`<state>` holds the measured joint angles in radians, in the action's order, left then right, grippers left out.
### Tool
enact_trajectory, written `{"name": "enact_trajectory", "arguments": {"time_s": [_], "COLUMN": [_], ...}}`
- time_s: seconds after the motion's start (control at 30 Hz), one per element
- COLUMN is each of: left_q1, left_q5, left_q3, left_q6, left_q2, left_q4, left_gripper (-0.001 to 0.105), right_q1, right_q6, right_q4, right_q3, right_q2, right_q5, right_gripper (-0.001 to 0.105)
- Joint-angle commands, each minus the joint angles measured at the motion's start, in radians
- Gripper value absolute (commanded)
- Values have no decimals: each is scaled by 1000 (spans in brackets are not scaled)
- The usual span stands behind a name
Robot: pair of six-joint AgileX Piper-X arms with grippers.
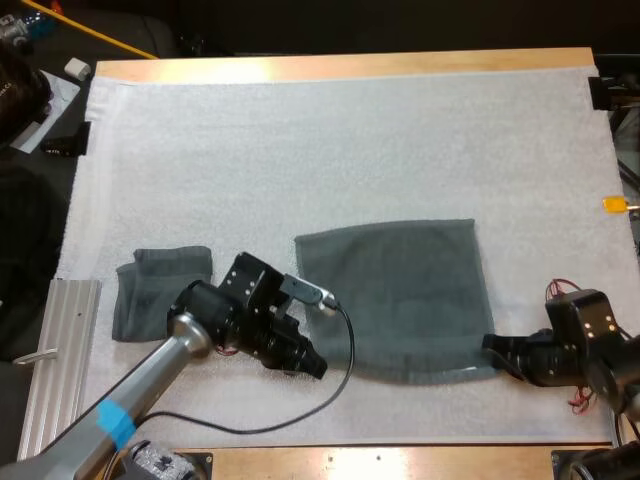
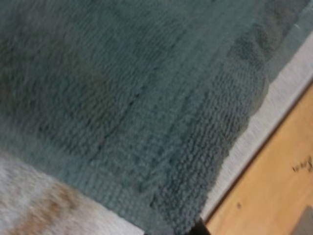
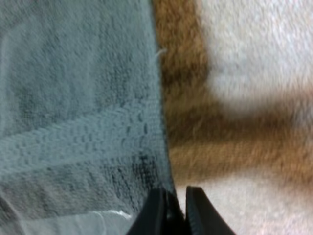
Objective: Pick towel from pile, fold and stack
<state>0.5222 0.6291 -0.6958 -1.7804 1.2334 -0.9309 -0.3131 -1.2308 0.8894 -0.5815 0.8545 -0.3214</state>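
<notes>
Between the right gripper's (image 3: pixel 179 208) fingers (image 3: pixel 155 215) sits the near right corner of the spread towel (image 1: pixel 400 290). The hem is pinched from both sides, so that one has a proper hold. Over at the towel's near left corner, the left gripper (image 1: pixel 312 365) is parked right on the cloth's edge, but can't tell whether it's got a grip or not.

The towel itself lies flat on the white mat (image 1: pixel 350 130), its near edge bowing a bit between the two grippers. On the left gripper's outer side there's a folded towel (image 1: pixel 160 290), close to that arm's wrist and apart from the spread one. Further out, a ribbed metal rail (image 1: pixel 70 350) lies along the mat's left edge.

Ahead of both grippers, past the towel's far edge, it's bare mat right up to the wooden table's (image 1: pixel 350 66) far side, so loads of room that way. On the near side, only a thin strip of mat lies before the wood.
</notes>
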Motion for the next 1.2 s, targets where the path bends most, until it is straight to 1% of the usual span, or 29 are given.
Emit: {"name": "enact_trajectory", "arguments": {"time_s": [0.0,0.1,0.2,0.27,0.4,0.57,0.73,0.9,0.93,1.0,1.17], "left_q1": [50,77,65,36,-51,-164,-249,-286,-287,-285,-290], "left_q5": [-12,-25,-10,10,79,147,188,202,200,189,186], "left_q3": [4,6,2,2,4,3,2,2,2,1,1], "left_q6": [-8,-17,-13,-37,-106,-188,-250,-294,-298,-291,-299], "left_q2": [-58,-89,-74,-71,-40,30,104,175,186,186,222], "left_q4": [-44,-36,-15,43,175,321,434,522,534,524,549], "left_gripper": [0,0,0,0,0,0,0,0,0,0,0], "right_q1": [-2,-4,0,0,-2,-2,-3,0,1,2,3], "right_q6": [18,49,41,83,184,312,443,542,551,528,544], "right_q4": [86,107,91,48,-87,-304,-517,-675,-693,-621,-669], "right_q3": [-8,-9,-4,-3,-4,-5,-4,-6,-5,-8,-14], "right_q2": [-79,-128,-127,-126,-70,73,219,331,350,333,371], "right_q5": [-33,-49,-36,-26,-20,-24,-17,8,17,13,35], "right_gripper": [0,0,0,0,0,0,0,0,0,0,0]}}
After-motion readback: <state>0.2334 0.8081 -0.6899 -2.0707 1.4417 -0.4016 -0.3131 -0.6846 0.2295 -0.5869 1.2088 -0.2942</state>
